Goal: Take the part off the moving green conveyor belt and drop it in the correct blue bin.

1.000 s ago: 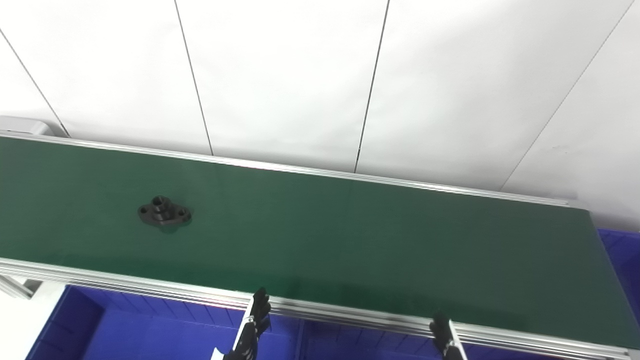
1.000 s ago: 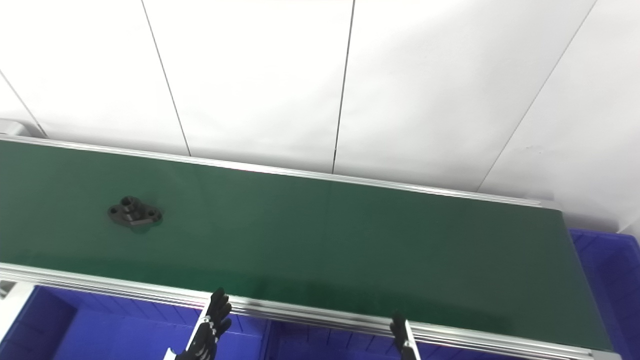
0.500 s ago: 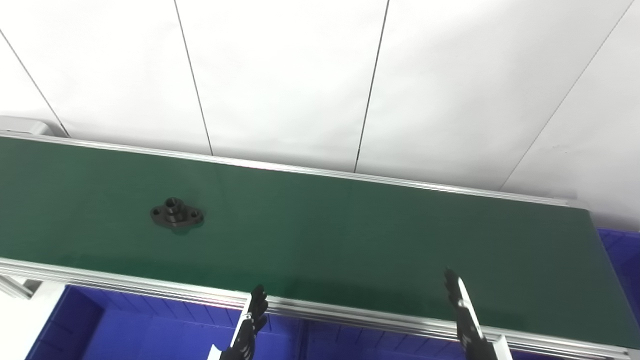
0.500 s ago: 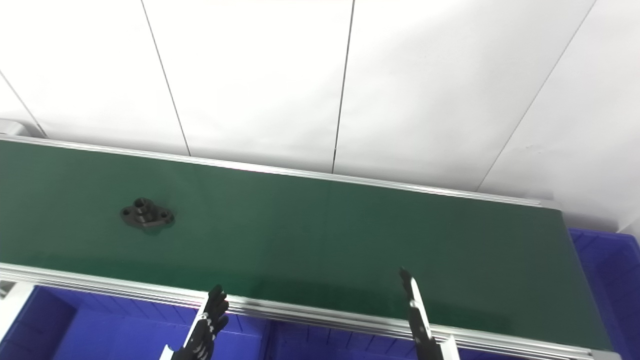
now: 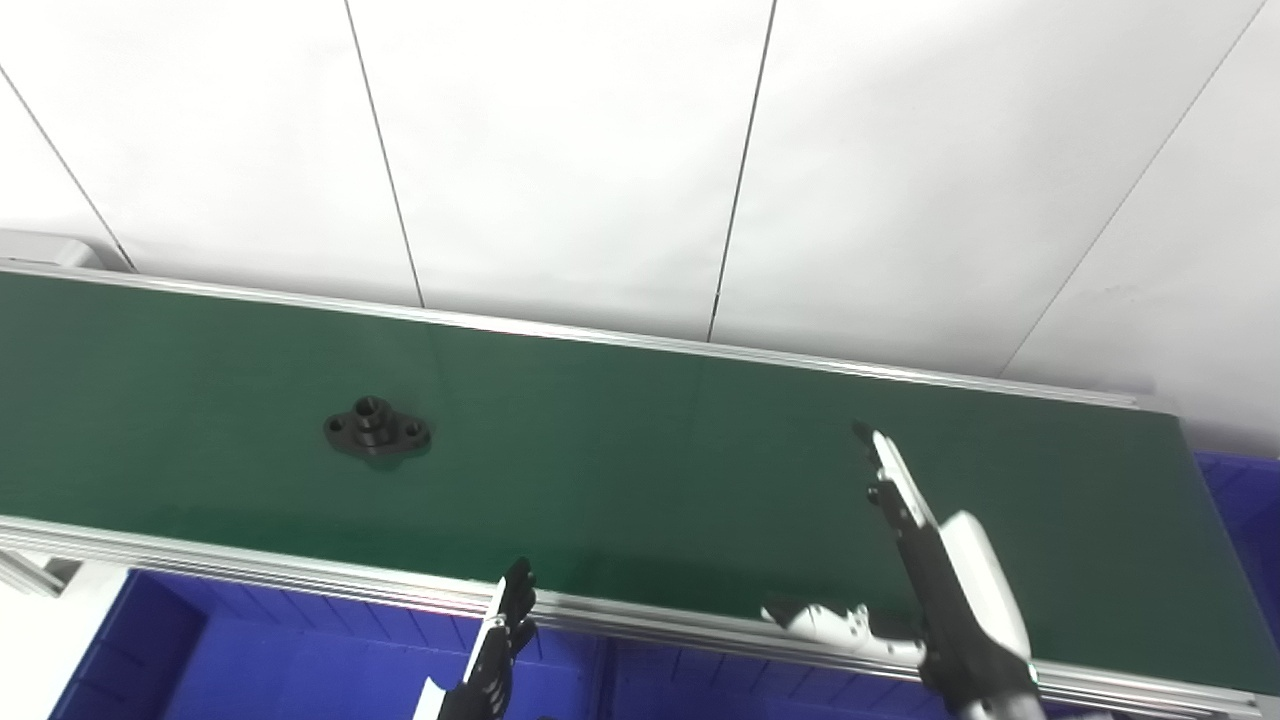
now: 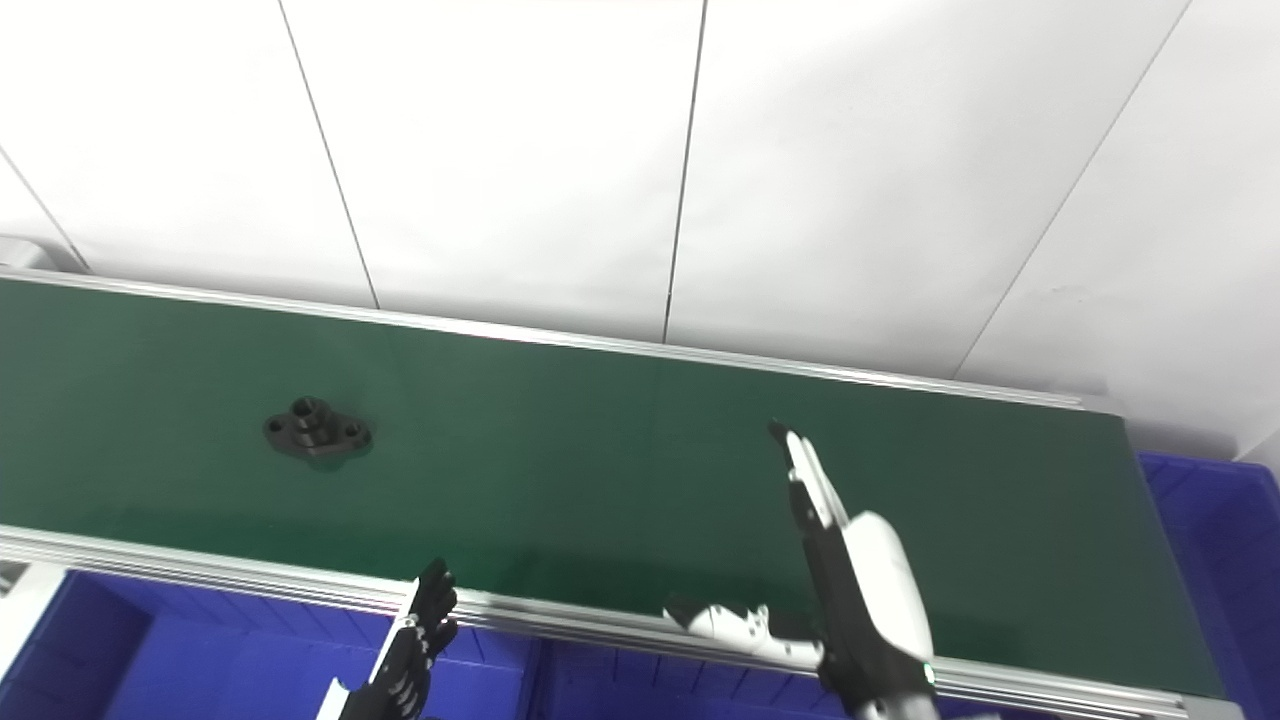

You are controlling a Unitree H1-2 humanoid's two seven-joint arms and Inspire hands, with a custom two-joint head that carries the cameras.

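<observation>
- The right hand [image 5: 930, 570] is above the right part of the green conveyor belt [image 5: 640, 450]. It is seen edge-on, with its fingers [image 5: 885, 465] stretched straight toward the far rail and its thumb [image 5: 830, 622] held out to the left, over the near rail. The fingers and thumb are apart, and the hand holds nothing.
- The left hand [image 5: 495, 655] is low at the bottom edge, in front of the near rail of the belt and above a blue bin [image 5: 300, 650]. Only the dark fingers show, pointing up toward the belt. They hold nothing that I can see, but I cannot tell if this hand is spread or closed, because most of it is cut off by the picture edge.
- The part [image 5: 377, 432] is a black flange with a raised round neck in the middle and a hole in each ear. It lies flat on the left portion of the belt, about midway between the far rail and the near rail. It is well apart from both hands, and nothing touches it.
- The belt runs from the left edge to the right, slightly downward, with a silver aluminium rail [image 5: 700, 625] along each long side.
- More blue bin surface shows below the near rail, and another blue bin [image 5: 1240, 500] is at the right end of the belt.
- Behind the belt there is a white panelled wall [image 5: 560, 150] with thin dark seams.
</observation>
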